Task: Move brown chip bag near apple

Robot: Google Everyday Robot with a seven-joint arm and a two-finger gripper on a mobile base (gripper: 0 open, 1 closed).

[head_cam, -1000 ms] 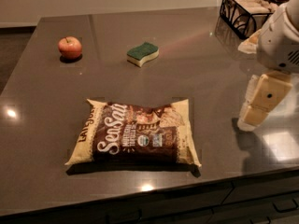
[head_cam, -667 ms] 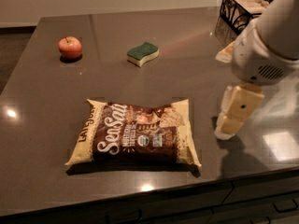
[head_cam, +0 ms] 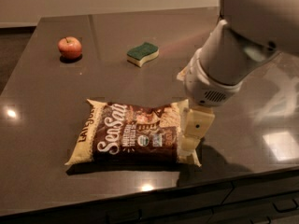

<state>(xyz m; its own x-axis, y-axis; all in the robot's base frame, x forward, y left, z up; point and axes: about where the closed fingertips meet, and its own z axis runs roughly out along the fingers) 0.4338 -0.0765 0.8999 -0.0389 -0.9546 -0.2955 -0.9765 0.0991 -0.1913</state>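
The brown chip bag [head_cam: 131, 133] lies flat near the front edge of the dark counter, its "Sea Salt" script facing up. The apple [head_cam: 69, 47] sits at the far left of the counter, well apart from the bag. My gripper [head_cam: 192, 136] hangs from the white arm over the bag's right end, its cream finger pointing down at the bag's right edge. Only one finger shows.
A green-and-yellow sponge [head_cam: 142, 53] lies at the back middle, right of the apple. The dark counter [head_cam: 51, 101] has its front edge just below the bag, with drawers under it. My large white arm [head_cam: 233, 55] fills the upper right.
My arm and gripper have moved left from the counter's right side to the bag's right end. The bag, apple and sponge have not moved.
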